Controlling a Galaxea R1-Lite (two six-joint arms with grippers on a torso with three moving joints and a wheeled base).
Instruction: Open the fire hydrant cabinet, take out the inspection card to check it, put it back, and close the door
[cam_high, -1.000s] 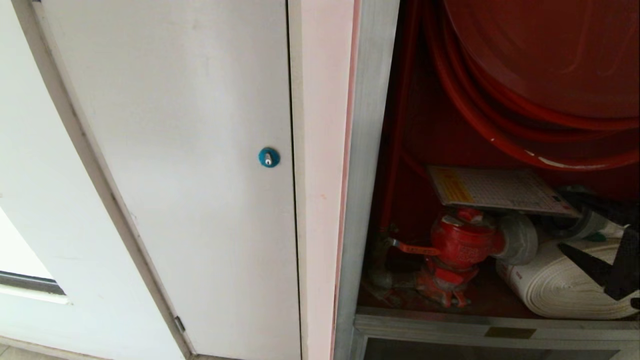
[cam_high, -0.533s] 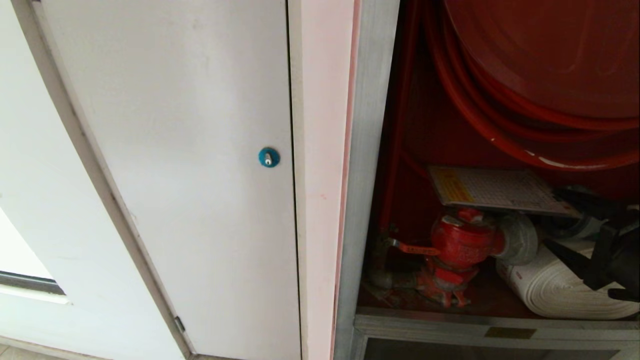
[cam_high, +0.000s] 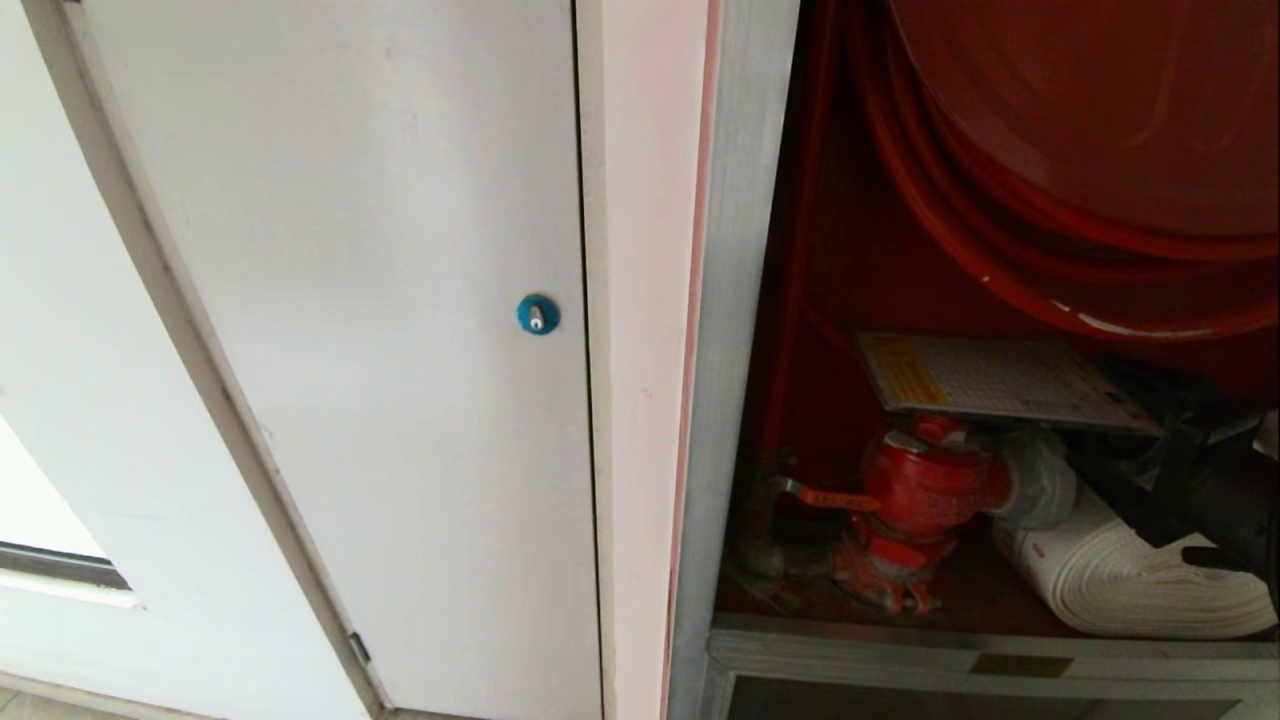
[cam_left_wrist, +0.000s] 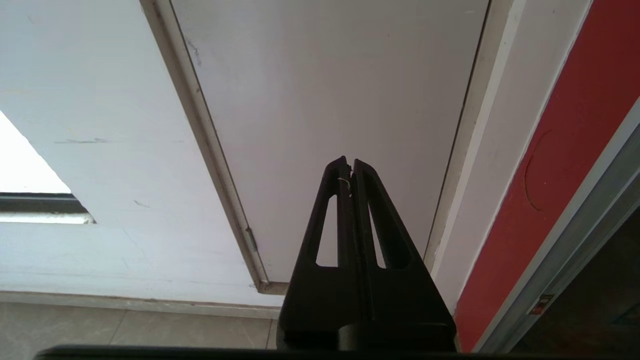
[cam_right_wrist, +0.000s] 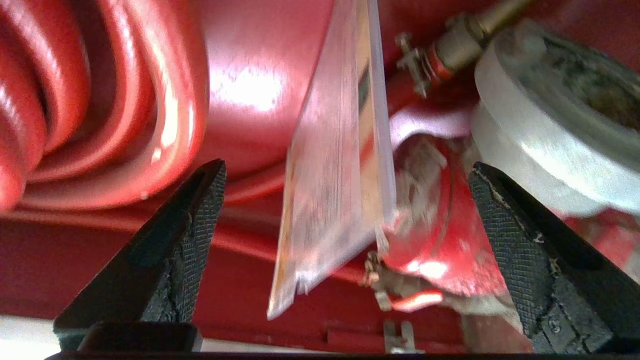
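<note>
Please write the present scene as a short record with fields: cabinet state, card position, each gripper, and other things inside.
cabinet: fire hydrant cabinet open, red interior visible
card: inspection card lies on top of the red hydrant valve, not gripped
right gripper: right gripper open, inside the cabinet, the card's edge between its fingers without contact
left gripper: left gripper shut, parked before the white door
other contents: red hose reel above, rolled white hose on the floor of the cabinet

Inspection card (cam_high: 1000, 378) lies flat inside open cabinet (cam_high: 730, 330).
</note>
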